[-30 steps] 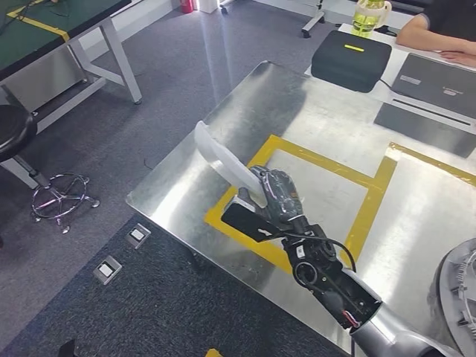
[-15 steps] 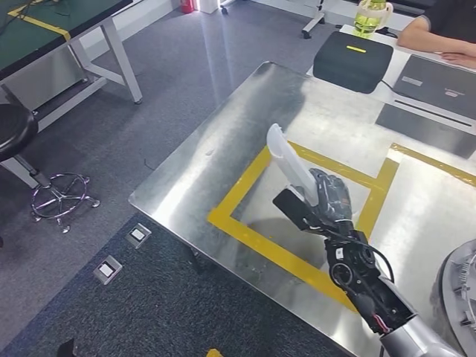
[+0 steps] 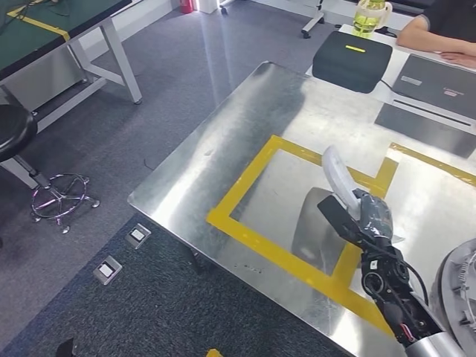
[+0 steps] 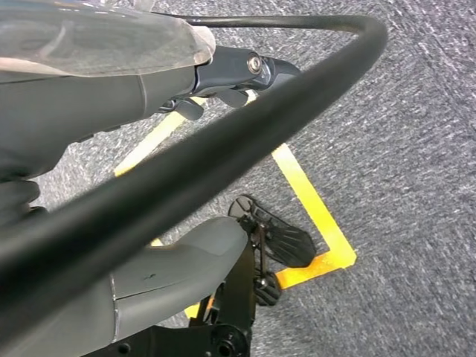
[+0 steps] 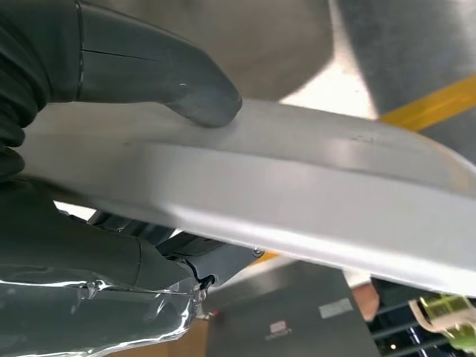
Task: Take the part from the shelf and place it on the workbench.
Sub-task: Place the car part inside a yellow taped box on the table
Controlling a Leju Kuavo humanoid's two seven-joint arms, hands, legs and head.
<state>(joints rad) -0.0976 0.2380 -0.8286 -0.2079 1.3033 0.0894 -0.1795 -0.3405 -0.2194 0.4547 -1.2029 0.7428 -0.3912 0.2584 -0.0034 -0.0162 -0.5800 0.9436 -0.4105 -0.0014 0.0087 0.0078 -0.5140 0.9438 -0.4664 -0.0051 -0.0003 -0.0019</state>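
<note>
A long, curved white part (image 3: 339, 175) is gripped by my right hand (image 3: 367, 217), held above the steel workbench (image 3: 247, 134) near the right side of a yellow taped rectangle (image 3: 264, 245). The part's free end points up and away from me. Close up in the right wrist view, the thumb (image 5: 163, 71) presses on the pale part (image 5: 291, 197) while the dark fingers wrap beneath it. My left hand (image 4: 112, 82) hangs over grey carpet, its fingers partly hidden behind a black cable, so its state is unclear.
A black case (image 3: 351, 59) and a laptop sit at the bench's far end, where a person's arm (image 3: 435, 36) rests beside a green bottle (image 3: 369, 15). A round metal piece (image 3: 457, 290) lies at the right edge. A stool (image 3: 17, 130) and green table (image 3: 50, 26) stand left.
My right hand has carried the white part rightward across the bench, from the rectangle's left edge to its right side. The part now stands more upright.
</note>
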